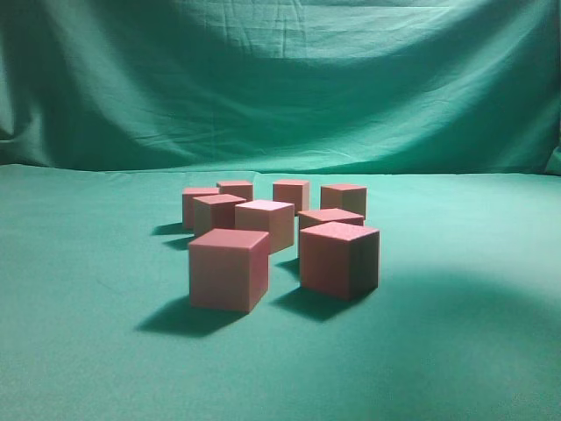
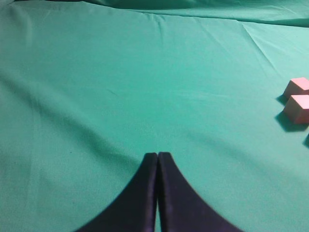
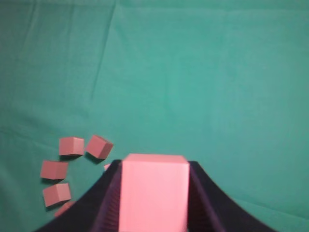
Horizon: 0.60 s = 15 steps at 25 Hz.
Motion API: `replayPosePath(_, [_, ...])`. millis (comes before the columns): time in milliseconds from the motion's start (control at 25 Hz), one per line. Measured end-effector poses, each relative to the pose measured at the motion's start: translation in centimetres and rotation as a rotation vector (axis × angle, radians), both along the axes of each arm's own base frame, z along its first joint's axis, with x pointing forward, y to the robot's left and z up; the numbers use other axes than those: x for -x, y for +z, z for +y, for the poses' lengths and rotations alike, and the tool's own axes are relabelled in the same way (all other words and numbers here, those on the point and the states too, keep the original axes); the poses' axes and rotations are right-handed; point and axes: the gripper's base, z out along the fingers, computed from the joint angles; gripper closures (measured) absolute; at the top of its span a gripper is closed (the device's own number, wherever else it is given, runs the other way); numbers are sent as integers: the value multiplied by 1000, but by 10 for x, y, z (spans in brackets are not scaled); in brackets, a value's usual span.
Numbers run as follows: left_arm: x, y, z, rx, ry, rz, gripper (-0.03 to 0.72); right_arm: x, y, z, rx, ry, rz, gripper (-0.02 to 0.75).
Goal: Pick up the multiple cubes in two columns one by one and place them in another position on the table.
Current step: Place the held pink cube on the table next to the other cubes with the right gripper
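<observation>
Nine cubes (image 1: 263,237) sit clustered mid-table (image 1: 79,333) in the exterior view, with green cloth draped behind (image 1: 280,79); the rear ones are partly hidden by those in front, so there may be more. No arm shows in that view. The right gripper (image 3: 153,193) clasps a tenth cube (image 3: 153,193) high above the cloth, with about five cubes visible below left. The left gripper (image 2: 158,157) is clenched on nothing, two cubes at the frame's right edge.
</observation>
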Motion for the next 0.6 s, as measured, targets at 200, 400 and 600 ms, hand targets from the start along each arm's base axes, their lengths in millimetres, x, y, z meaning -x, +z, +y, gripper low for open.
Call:
replayPosePath(200, [0, 0, 0, 0, 0, 0, 688, 24, 18, 36, 17, 89, -35, 467])
replayPosePath(400, [0, 0, 0, 0, 0, 0, 688, 50, 20, 93, 82, 228, -45, 467])
replayPosePath(600, [0, 0, 0, 0, 0, 0, 688, 81, 13, 146, 164, 359, -47, 467])
